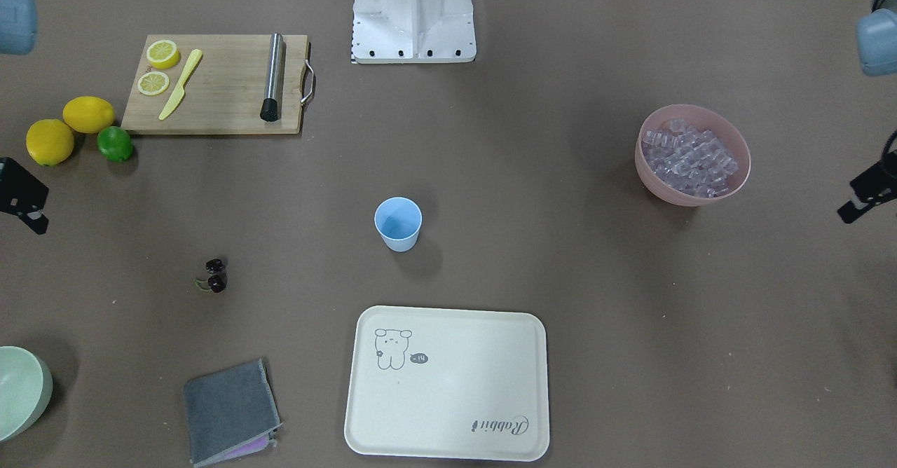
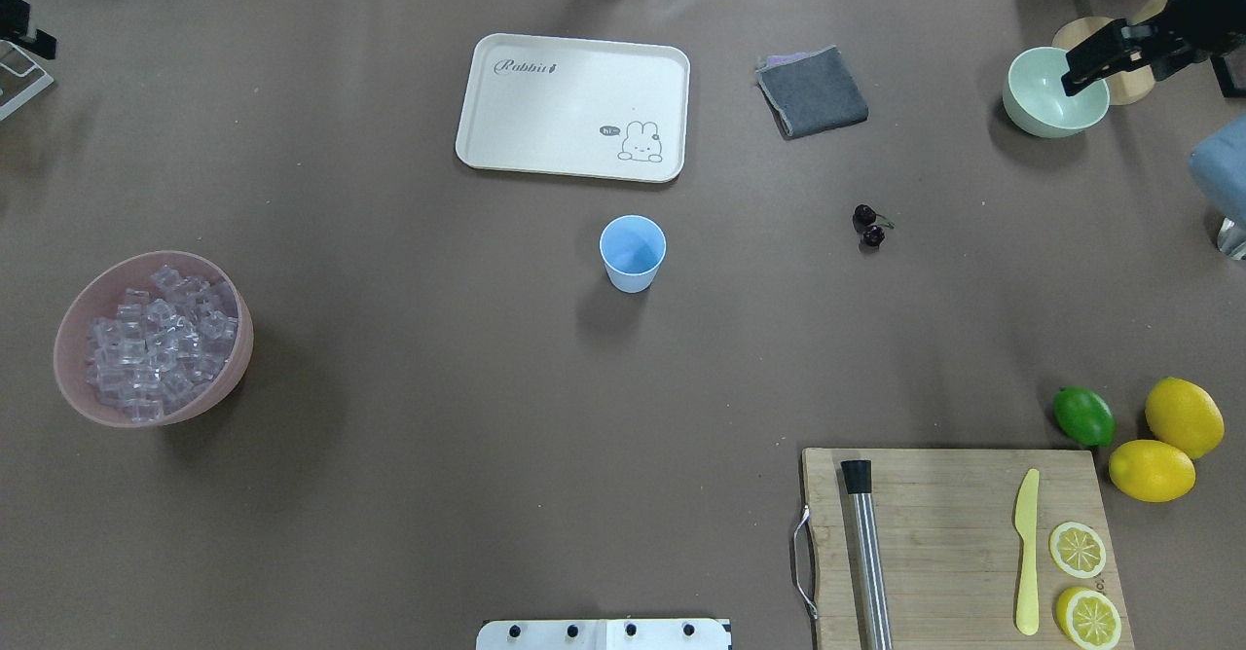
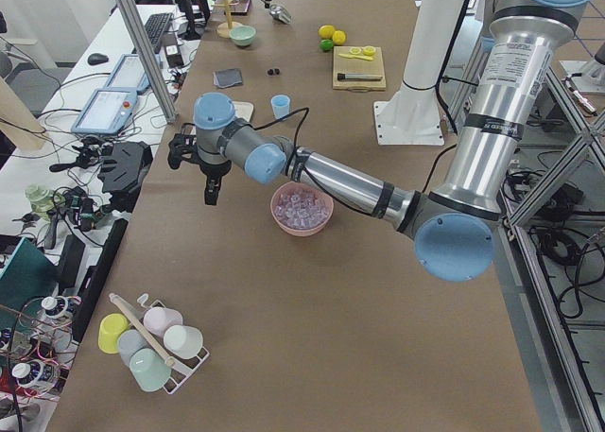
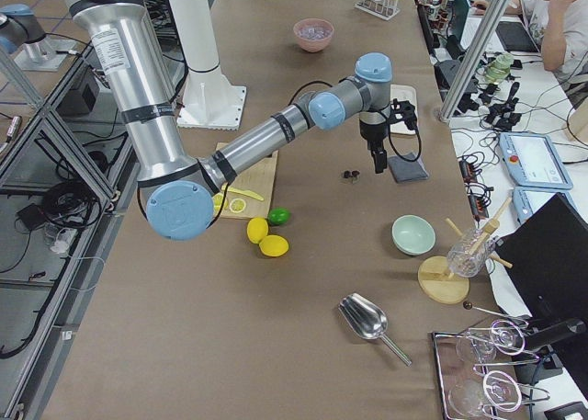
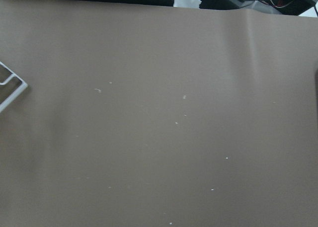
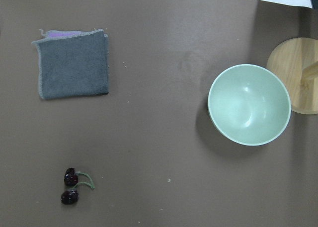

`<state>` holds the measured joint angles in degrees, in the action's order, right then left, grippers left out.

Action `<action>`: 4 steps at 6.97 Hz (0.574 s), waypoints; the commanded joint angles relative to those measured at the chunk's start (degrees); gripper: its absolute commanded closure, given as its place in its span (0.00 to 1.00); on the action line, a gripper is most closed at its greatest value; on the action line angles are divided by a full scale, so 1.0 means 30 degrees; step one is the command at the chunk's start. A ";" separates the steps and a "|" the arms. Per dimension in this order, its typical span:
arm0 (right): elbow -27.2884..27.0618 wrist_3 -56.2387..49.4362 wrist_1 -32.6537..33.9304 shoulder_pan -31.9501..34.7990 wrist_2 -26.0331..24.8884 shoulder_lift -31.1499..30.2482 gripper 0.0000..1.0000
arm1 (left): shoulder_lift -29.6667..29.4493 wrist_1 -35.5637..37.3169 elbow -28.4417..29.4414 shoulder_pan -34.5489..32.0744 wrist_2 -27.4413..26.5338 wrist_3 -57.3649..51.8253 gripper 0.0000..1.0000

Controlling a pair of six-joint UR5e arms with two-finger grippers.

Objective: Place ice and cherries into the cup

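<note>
Ice point(image 2: 156, 339), little see-through cubes, is all in the pink bowl point(image 2: 238, 358), well away from the cup point(image 2: 633, 253). The cherries point(image 2: 869, 226), two tiny dark balls on two joined stems, lie on the table point(image 2: 438, 494) on the cup's other side. The blue cup looks empty, so nothing is done yet, and the left gripper point(image 1: 849, 210) and right gripper point(image 2: 1079, 76) hang far from it; I cannot tell if their jaws are open.

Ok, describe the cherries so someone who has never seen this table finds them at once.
In the overhead view, find the cream rabbit tray, then the folded grey cloth to its right. Just nearer the robot than that cloth lie the cherries. They are two tiny glossy near-black fruits on two thin green stems joined at the tip, far smaller than the light blue cup to their left.
</note>
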<state>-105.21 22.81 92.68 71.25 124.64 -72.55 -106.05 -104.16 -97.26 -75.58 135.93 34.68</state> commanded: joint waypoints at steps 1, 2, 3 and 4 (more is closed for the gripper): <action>0.0119 -0.1917 0.1270 0.1149 -0.0005 -0.0337 0.00 | -0.0217 -0.0375 -0.1496 0.2363 -0.0396 -0.0043 0.02; 0.0293 -0.1804 0.1450 0.1297 -0.0092 -0.0366 0.00 | 0.0539 -0.0463 -0.1970 0.3156 -0.0456 -0.3006 0.02; 0.0469 -0.1715 0.1713 0.1734 -0.0064 -0.0743 0.00 | 0.0865 -0.0841 -0.1975 0.3396 -0.0457 -0.6110 0.02; 0.0500 -0.1657 0.1715 0.1999 -0.0064 -0.1385 0.00 | 0.0985 -0.1309 -0.2120 0.3601 -0.0428 -0.6547 0.02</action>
<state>-104.00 17.67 97.43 76.12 124.46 -74.86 -103.91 -106.63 -103.02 -65.87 134.63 19.84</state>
